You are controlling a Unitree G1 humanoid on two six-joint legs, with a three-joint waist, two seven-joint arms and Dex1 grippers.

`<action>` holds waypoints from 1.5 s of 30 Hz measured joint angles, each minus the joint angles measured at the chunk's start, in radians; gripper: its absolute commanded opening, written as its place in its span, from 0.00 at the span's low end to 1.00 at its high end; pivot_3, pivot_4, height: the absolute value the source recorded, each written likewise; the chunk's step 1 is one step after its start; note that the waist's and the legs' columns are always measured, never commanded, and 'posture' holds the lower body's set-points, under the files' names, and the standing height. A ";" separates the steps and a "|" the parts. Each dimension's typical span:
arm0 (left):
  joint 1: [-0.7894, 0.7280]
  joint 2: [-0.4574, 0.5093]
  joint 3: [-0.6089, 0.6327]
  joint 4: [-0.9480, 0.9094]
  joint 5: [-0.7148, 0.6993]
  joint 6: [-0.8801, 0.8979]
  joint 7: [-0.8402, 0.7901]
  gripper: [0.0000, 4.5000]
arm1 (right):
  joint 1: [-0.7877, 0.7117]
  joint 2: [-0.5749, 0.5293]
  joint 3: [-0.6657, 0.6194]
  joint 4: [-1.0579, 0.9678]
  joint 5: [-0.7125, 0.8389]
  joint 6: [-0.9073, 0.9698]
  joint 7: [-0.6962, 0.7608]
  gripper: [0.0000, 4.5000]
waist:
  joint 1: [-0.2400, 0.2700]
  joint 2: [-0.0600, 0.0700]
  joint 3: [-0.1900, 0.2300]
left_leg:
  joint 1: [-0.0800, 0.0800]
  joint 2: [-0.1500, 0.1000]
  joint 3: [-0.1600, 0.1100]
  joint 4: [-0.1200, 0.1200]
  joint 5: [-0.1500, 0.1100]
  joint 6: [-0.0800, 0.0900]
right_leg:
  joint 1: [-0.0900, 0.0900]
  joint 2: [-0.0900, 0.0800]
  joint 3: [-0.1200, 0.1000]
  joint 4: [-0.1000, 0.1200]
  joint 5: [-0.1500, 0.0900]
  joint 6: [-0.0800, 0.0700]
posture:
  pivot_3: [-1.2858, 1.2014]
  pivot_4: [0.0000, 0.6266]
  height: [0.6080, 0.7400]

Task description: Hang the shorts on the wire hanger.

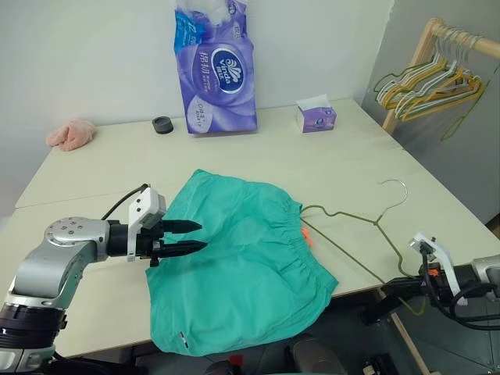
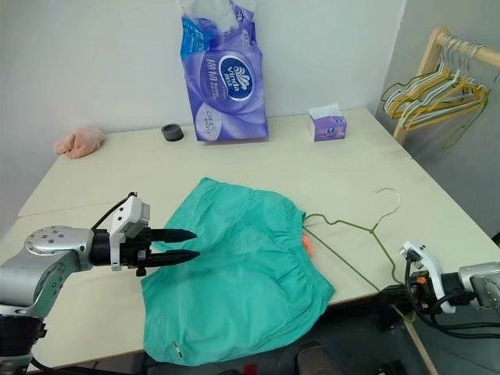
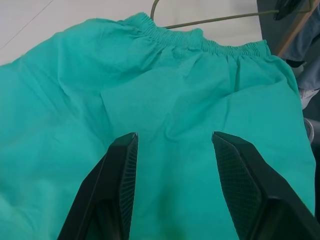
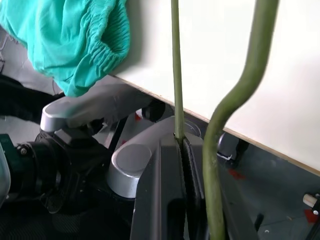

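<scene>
Partly, the hanger is hidden: its near corner runs off the desk edge, where my right tool sits by the desk's rim. From the head, that tool is a dark shape I can hardly read. My right wrist view shows it pinched shut on the thin wire, with a thicker bend of the same wire passing beside it. My left wrist view shows my left tool half open and empty, hovering above the shorts. They lie spread on the desk's near side, waistband toward the hanger. My left arm reaches in level from the left, fingers pointing across the cloth.
</scene>
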 measured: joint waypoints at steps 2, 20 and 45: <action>0.000 0.000 0.001 0.001 0.000 -0.003 0.002 0.55 | -0.015 -0.005 0.017 0.000 0.000 -0.011 0.004 0.00 | 0.000 0.000 0.000 | 0.000 0.000 0.000 0.000 0.000 0.000 | 0.000 0.000 0.000 0.000 0.000 0.000 | 0.40 0.07 1.00; -0.016 -0.007 0.005 0.041 0.025 -0.038 0.006 0.55 | -0.324 0.168 0.227 0.122 0.012 0.150 -0.065 0.00 | -0.001 0.000 0.000 | -0.001 0.000 -0.001 0.000 0.000 0.000 | -0.001 -0.001 0.002 0.000 0.000 0.000 | 0.40 0.07 1.00; -0.365 -0.100 0.022 0.153 -0.016 -0.014 0.078 0.99 | -0.537 0.188 0.360 -0.086 -0.034 -0.037 -0.117 0.00 | -0.006 0.000 -0.001 | -0.003 -0.002 -0.007 0.000 0.000 -0.001 | -0.002 -0.002 -0.002 0.001 0.003 -0.004 | 0.40 0.05 1.00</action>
